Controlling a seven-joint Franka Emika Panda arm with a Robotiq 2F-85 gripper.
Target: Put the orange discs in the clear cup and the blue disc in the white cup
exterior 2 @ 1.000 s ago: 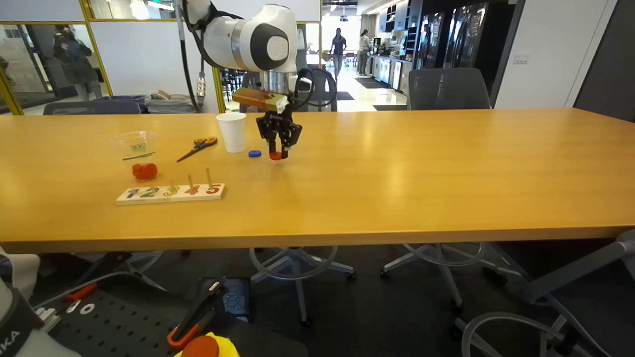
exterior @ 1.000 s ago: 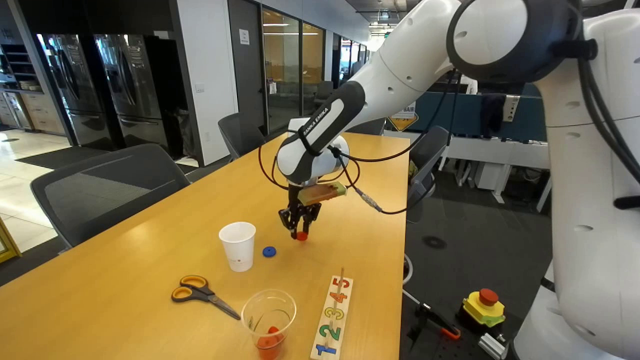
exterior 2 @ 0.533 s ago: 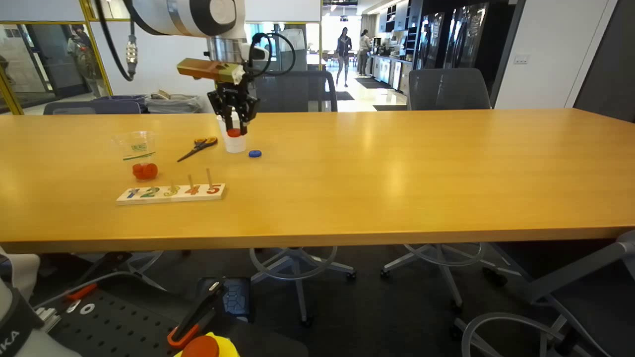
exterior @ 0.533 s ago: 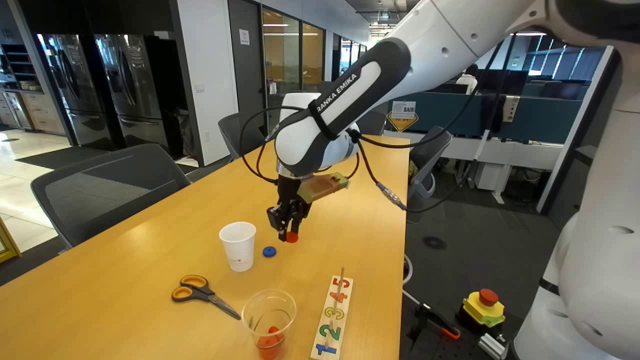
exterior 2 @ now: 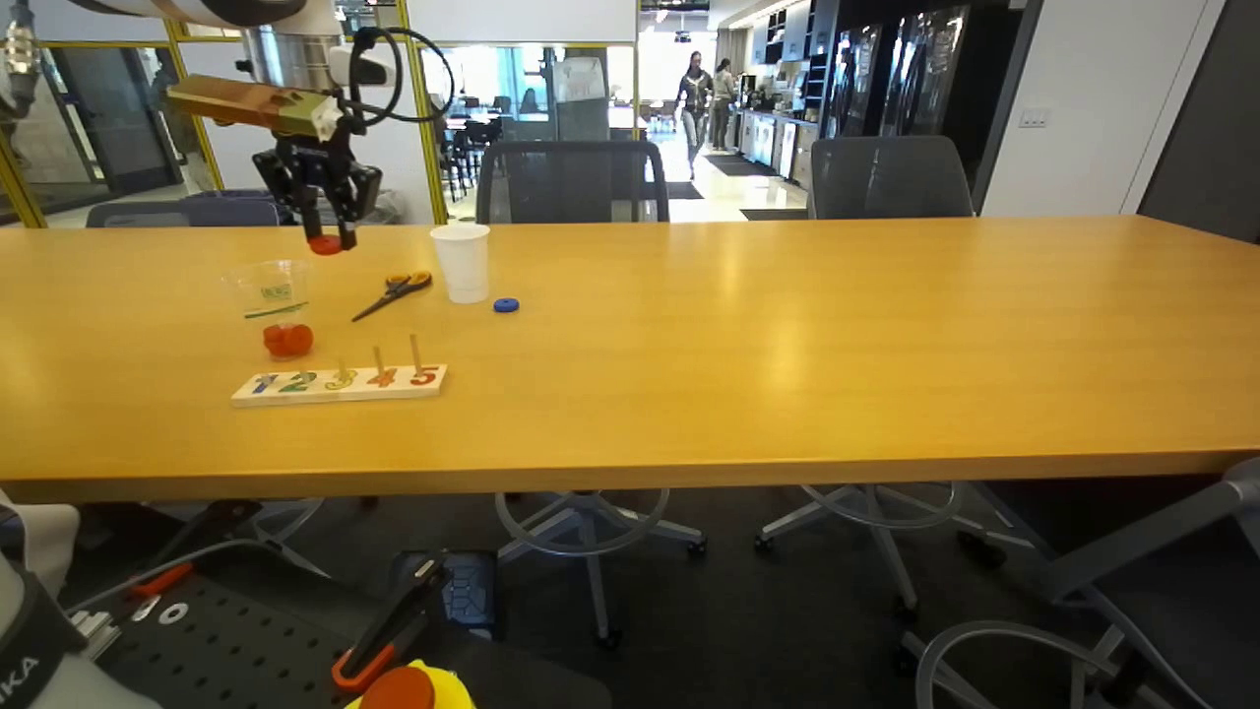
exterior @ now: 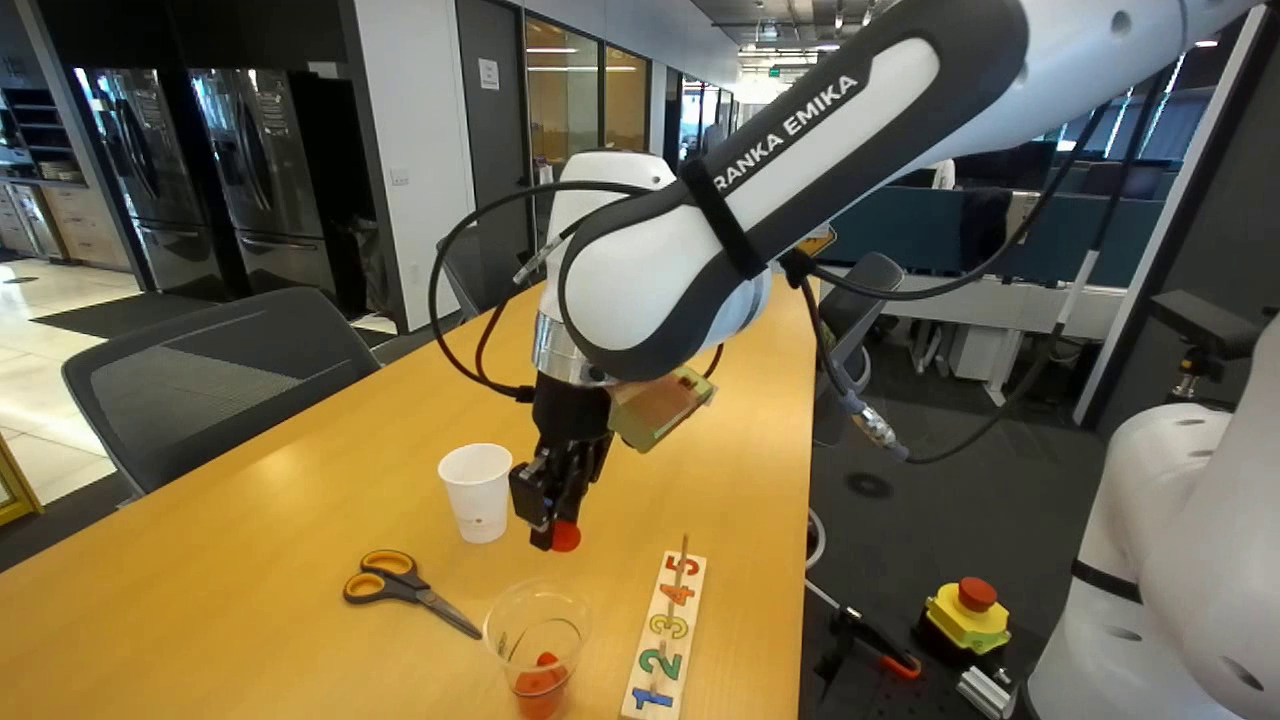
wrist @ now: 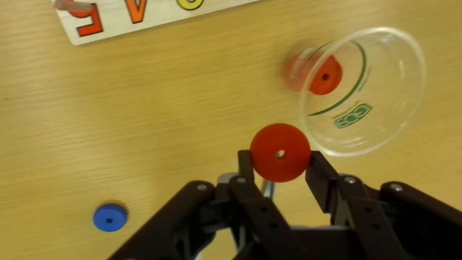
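My gripper [wrist: 279, 155] is shut on an orange disc [wrist: 267, 144] with a hole in it, held flat at the fingertips. The disc is up in the air beside the clear cup's rim [wrist: 418, 72] in the wrist view. In an exterior view the gripper [exterior 2: 330, 241] is above and slightly right of the clear cup [exterior 2: 276, 281]. Several orange discs [exterior 2: 287, 341] lie at the bottom of that cup. The blue disc [exterior 2: 506, 305] lies on the table just beside the upright white cup [exterior 2: 463, 264]; it also shows in the wrist view [wrist: 110, 217]. The gripper hides it in an exterior view.
Orange-handled scissors [exterior: 410, 590] lie between the two cups. A wooden number board [exterior: 665, 640] with upright pegs lies beside the clear cup, near the table edge. Chairs [exterior 2: 576, 182] stand around the table.
My gripper has lifted the orange disc from the table and carried it up, past the blue disc and white cup, towards the clear cup. The cups and blue disc have not moved.
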